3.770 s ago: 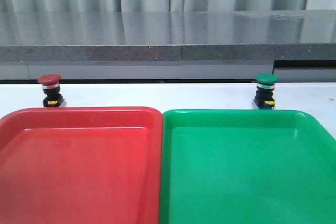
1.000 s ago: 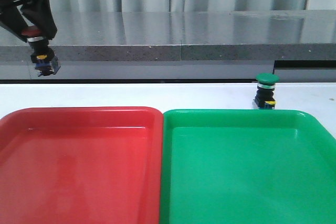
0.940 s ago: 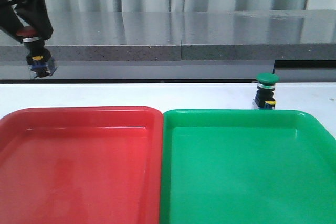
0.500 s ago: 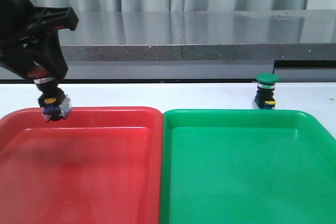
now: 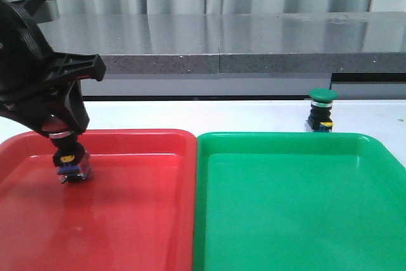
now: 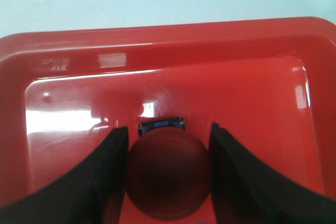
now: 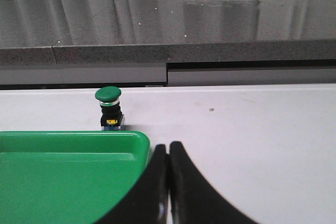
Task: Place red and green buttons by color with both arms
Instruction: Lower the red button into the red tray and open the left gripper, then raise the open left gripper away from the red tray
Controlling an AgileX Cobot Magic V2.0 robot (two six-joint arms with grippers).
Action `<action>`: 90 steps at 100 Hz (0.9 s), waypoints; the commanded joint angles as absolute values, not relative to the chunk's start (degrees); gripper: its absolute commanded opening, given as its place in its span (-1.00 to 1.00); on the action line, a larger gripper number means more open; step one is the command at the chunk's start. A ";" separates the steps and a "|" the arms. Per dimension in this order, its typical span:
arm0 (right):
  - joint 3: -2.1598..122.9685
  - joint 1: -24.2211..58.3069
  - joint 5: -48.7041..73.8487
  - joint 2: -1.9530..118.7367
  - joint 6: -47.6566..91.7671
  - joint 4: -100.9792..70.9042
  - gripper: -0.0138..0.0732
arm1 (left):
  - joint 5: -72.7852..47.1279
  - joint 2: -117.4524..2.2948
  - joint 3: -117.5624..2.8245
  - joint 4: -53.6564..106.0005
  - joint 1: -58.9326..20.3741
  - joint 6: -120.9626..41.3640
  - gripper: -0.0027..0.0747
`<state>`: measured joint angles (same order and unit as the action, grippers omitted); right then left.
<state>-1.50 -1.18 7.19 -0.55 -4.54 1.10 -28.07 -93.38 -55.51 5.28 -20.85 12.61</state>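
Left gripper (image 5: 63, 132) clamps the red button (image 5: 70, 163) over the red tray (image 5: 127, 220), possibly touching. Right gripper (image 7: 168, 182) pinched empty; green button (image 5: 321, 111) at the green tray's (image 5: 298, 220) one o'clock.

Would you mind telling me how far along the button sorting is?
Nothing is placed yet. The left gripper holds the red button low over the red tray, unreleased. The green button stands on the table behind the green tray; the right gripper is shut, empty.
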 commanded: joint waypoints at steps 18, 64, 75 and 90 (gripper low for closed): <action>-0.75 -1.26 2.20 -1.58 -4.43 1.11 -0.84 | -25.31 -93.46 -56.80 6.16 -21.41 13.22 -0.65; -0.75 -1.26 2.20 -1.58 -4.43 1.11 -0.84 | -25.31 -93.46 -56.91 6.37 -25.57 13.22 0.76; -0.75 -1.26 2.20 -1.58 -4.43 1.11 -0.84 | -25.21 -92.96 -56.91 6.14 -25.71 13.22 0.76; -0.75 -1.26 2.20 -1.58 -4.43 1.11 -0.84 | -24.99 -90.77 -56.91 4.84 -25.48 13.37 0.76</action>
<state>-1.50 -1.18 7.19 -0.55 -4.54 1.10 -27.27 -94.73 -55.62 5.37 -25.26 12.72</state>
